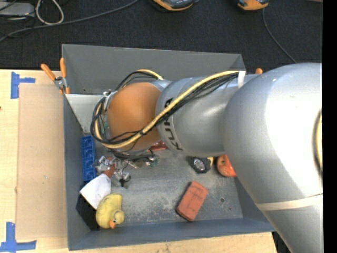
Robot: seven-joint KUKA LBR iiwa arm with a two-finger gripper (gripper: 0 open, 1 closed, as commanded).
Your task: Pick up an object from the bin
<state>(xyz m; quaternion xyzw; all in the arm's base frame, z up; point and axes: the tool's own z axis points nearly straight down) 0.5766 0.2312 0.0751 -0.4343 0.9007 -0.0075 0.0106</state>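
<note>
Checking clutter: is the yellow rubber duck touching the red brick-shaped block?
No, the yellow rubber duck lies well apart from the red brick-shaped block.

Soft, even light falls from above on the bin (158, 62). The arm (210, 120) over the bin carries a pale sheen and throws a dim shadow on the bin's floor beneath it.

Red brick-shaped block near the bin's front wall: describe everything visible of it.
The red-brown block is brick-shaped, matte, perhaps foam or plastic, with a shallow framed panel on its top face. It lies flat on the grey bin's dusty floor, turned diagonally, close to the front wall, whole and in plain sight, touching no other thing.
</note>
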